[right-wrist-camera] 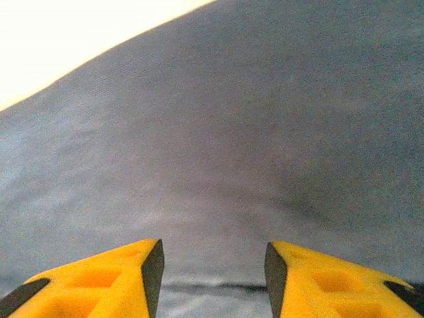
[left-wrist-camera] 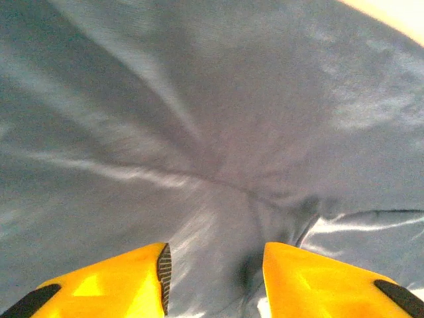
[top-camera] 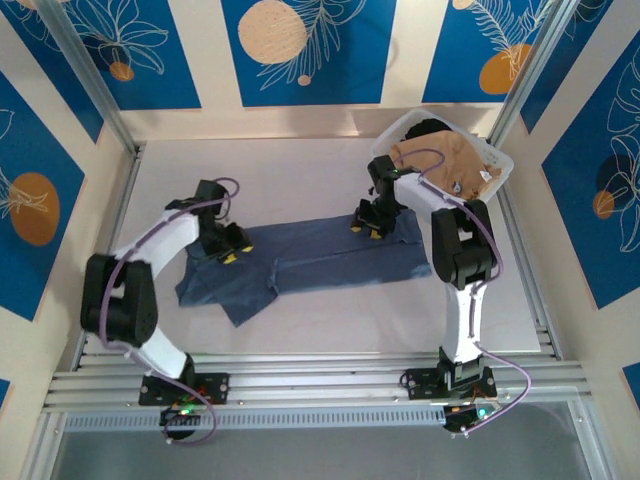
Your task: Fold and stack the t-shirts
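Note:
A slate-blue t-shirt (top-camera: 320,258) lies across the middle of the table as a long band, its left end rumpled. My left gripper (top-camera: 232,252) hangs low over that left end, jaws apart. In the left wrist view the yellow fingers (left-wrist-camera: 132,278) straddle puckered blue cloth (left-wrist-camera: 199,99) without pinching it. Over the shirt's upper right part my right gripper (top-camera: 366,227) is open too, and its wrist view has smooth blue cloth (right-wrist-camera: 232,132) under the gap between the fingers (right-wrist-camera: 126,278). A tan t-shirt (top-camera: 450,165) sits bunched in the basket.
The white lattice basket (top-camera: 503,160) stands at the back right corner, close behind the right arm. Metal frame posts and side walls border the pale table (top-camera: 300,170). Bare table shows behind and in front of the blue shirt.

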`<act>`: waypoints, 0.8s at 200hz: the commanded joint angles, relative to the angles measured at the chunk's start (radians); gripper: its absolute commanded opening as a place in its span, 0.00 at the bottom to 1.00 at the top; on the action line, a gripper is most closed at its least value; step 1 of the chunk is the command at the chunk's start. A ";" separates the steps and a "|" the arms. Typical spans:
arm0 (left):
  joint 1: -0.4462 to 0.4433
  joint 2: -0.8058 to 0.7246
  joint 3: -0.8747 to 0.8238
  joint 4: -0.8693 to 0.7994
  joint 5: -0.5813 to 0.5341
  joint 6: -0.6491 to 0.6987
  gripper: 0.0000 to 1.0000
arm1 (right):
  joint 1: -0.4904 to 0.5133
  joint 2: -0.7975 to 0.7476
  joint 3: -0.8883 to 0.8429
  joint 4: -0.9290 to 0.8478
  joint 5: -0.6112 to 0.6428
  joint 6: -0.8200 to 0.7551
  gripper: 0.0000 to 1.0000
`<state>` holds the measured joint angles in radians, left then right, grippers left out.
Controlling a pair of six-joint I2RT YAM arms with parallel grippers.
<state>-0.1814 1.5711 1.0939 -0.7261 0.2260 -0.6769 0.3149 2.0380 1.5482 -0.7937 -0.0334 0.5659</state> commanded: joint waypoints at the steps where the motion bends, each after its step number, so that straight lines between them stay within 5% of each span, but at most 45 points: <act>1: 0.101 -0.068 -0.113 -0.096 -0.045 0.087 0.42 | 0.049 -0.138 -0.068 0.081 -0.150 -0.058 0.53; 28: 0.172 -0.057 -0.173 -0.043 -0.022 0.160 0.42 | 0.092 -0.206 -0.184 0.216 -0.346 -0.018 0.57; 67: 0.203 -0.002 -0.189 0.002 -0.012 0.193 0.42 | 0.119 -0.262 -0.282 0.332 -0.455 0.067 0.59; 160: 0.204 0.011 -0.224 0.024 -0.059 0.196 0.43 | 0.133 -0.245 -0.259 0.316 -0.464 0.080 0.61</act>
<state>0.0113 1.5684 0.8860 -0.7315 0.1627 -0.4896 0.4397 1.8046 1.2694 -0.4763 -0.4587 0.6350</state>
